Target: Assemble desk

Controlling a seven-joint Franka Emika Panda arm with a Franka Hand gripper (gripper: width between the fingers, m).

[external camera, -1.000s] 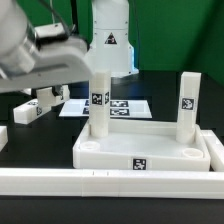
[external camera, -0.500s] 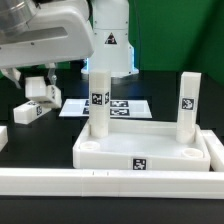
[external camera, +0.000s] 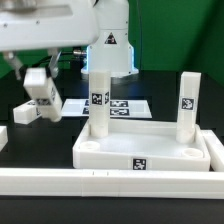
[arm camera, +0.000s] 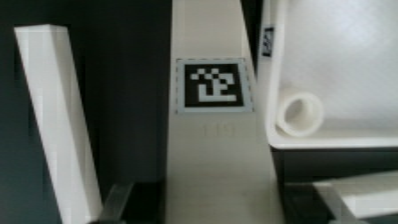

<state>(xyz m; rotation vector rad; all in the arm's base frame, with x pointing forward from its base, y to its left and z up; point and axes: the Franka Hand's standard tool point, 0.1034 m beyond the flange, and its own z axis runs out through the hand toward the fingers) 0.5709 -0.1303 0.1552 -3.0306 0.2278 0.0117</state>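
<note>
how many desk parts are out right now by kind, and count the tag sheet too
desk top: 1
legs: 4 (first upright leg and second upright leg standing in the top, held leg in the jaws, lying leg on the table)
marker board: 1
total: 6

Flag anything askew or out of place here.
Nothing stands out. Two legs stand upright at corners of the top. The pincer grips a third leg, which hangs tilted. A spare leg lies flat on the table.
</note>
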